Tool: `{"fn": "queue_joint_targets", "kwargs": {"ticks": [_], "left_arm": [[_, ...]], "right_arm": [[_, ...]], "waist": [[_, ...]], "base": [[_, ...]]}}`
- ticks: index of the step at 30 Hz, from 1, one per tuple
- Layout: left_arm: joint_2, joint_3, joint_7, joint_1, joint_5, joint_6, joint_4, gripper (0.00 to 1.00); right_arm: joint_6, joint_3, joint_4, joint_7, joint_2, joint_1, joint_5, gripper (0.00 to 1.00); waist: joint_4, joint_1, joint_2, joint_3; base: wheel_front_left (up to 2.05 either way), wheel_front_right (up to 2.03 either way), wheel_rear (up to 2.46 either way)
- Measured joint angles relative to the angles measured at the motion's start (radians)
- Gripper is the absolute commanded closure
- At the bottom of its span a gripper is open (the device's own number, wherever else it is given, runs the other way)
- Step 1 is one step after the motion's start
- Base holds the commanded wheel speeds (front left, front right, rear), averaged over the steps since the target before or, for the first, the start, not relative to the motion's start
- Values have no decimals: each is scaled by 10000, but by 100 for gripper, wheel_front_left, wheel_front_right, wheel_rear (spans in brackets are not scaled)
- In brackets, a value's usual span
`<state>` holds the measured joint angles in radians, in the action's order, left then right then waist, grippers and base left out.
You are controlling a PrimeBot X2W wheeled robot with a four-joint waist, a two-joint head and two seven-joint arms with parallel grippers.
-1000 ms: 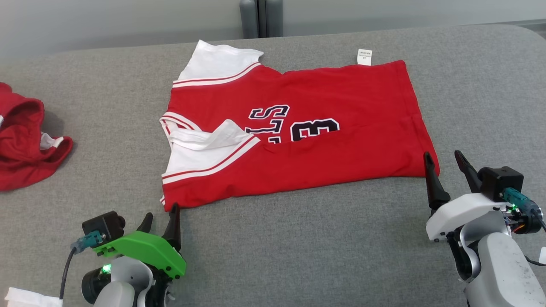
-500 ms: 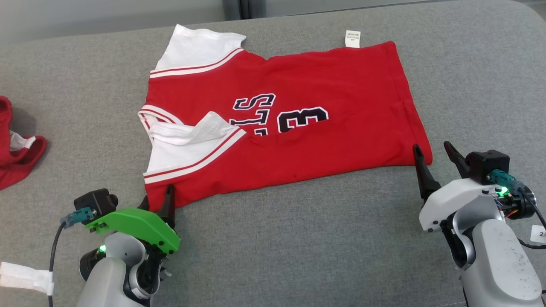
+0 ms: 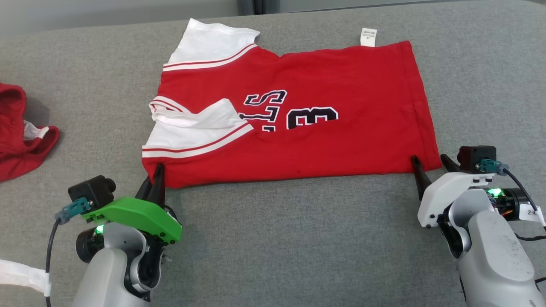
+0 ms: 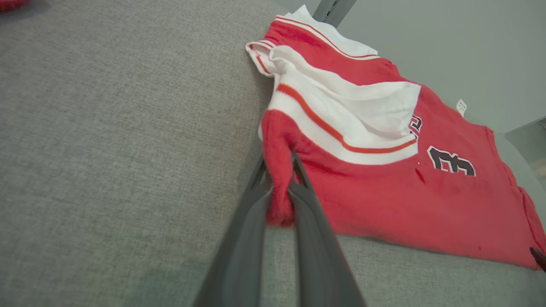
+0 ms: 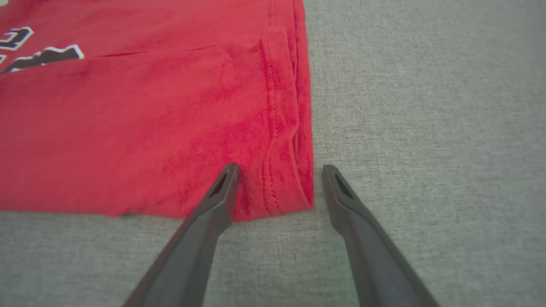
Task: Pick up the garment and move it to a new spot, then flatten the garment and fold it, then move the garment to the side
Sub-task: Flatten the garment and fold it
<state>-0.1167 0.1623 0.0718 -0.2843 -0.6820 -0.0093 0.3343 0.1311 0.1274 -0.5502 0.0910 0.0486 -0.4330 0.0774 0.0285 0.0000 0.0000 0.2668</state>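
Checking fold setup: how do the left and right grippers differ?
The left gripper is shut on the jersey's sleeve-side corner; the right gripper is open, fingers straddling the hem corner. The left gripper's housing is green, the right's white. Both sit at the jersey's near edge.

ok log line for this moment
left hand: shut on jersey corner | right hand: open, astride opposite near corner | jersey: near side folded over the front

- Red cloth (image 3: 21,132) at the head view's left edge: cut off by the frame; kind unclear.
- Label (image 3: 368,36) on the garment (image 3: 341,76): print too small to read.
- Dark lettering (image 3: 313,118): partly covered by the folded white sleeve (image 3: 200,128).
- Fingers (image 4: 318,256) of the left gripper (image 4: 277,158): blurred toward the left wrist view's bottom edge; the pinched garment corner is partly hidden between them.
- Paper tag (image 3: 533,212) at the head view's right edge: marking cut by the frame.
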Motion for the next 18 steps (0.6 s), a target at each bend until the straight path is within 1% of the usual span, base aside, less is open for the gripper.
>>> {"fn": "queue_joint_targets", "kwargs": {"ticks": [1, 2, 4, 6, 7, 12, 15, 18], "left_arm": [[-25, 17, -46, 0, 29, -10, -130, 100], [-36, 40, -79, 0, 59, -44, -238, 100], [-38, 113, -90, 2, 69, -82, -510, 100], [-36, 188, -113, 7, 84, -115, -777, 100], [-36, 230, -113, 15, 88, -127, -917, 100], [-98, 328, -69, 90, 146, -140, -1563, 100], [-234, 378, 82, 278, 180, -73, -2063, 100], [-401, 458, 366, 683, 205, 8, -2660, 100]], "right_arm": [[-2, -54, -138, 69, 2, -63, 35, 9], [-2, -117, -217, 123, 12, -116, 102, 38], [-6, -247, -376, 178, 31, -202, 303, 71], [-6, -278, -449, 123, 29, -247, 495, 97], [-6, -284, -477, 42, 21, -267, 497, 100], [-4, -230, -395, -303, -4, -364, 897, 100], [-4, -192, 19, -374, -4, -385, 1296, 100], [-2, -144, 681, -157, -2, -92, 1620, 100]], "waist": [[37, 0, 0, -6], [65, 0, 0, -13], [111, 0, 0, -44], [130, 0, 0, -87], [132, 0, 0, -117], [95, 0, 0, -302], [60, 0, 0, -474], [32, 0, 0, -655]], "base": [[0, 0, 0], [0, 0, 0], [0, 0, 0], [0, 0, 0], [0, 0, 0], [0, 0, 0], [0, 0, 0], [0, 0, 0]]}}
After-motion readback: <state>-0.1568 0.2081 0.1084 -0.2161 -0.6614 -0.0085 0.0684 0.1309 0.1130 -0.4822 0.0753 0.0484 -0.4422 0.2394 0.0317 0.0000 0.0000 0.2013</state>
